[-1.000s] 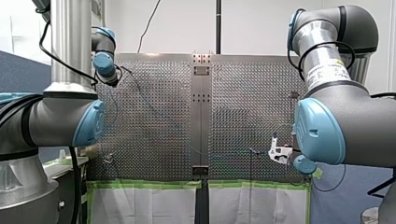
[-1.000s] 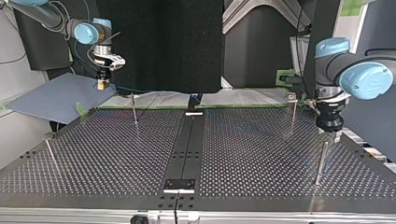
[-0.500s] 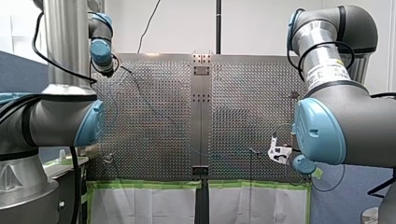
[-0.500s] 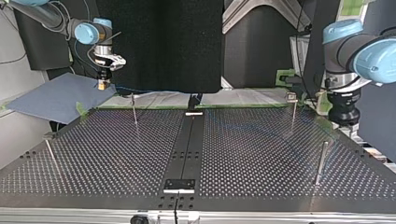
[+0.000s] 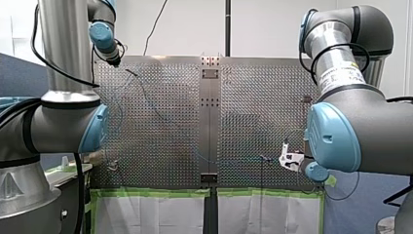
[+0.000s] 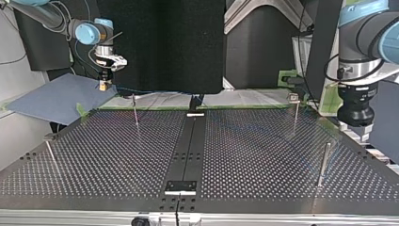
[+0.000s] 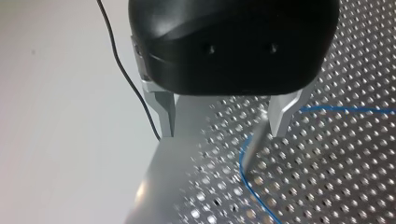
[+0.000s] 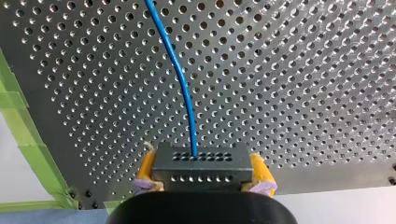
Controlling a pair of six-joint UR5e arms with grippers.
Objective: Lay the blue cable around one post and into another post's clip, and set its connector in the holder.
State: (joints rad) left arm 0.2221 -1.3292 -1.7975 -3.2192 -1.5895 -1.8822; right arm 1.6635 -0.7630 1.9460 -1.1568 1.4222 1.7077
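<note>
My left gripper [image 7: 223, 132] has risen away from the post [image 7: 256, 142] near the edge of the table [image 6: 263, 155] at the top view's right. Its metal fingers [image 7: 164, 112] are apart and empty, and the blue cable [image 7: 243, 170] bends around that post's foot. My right gripper [image 8: 204, 173] keeps its yellow pads [image 8: 147, 170] clamped on the connector [image 8: 200, 161] over the far-left corner there, so I judge only the first part of the routing is done.

Blue cable [image 8: 180, 74]; dark grey connector [image 8: 201, 165]; yellow pads [image 8: 260, 171]; silver perforated table [image 8: 303, 70]; green tape [image 8: 23, 130].
</note>
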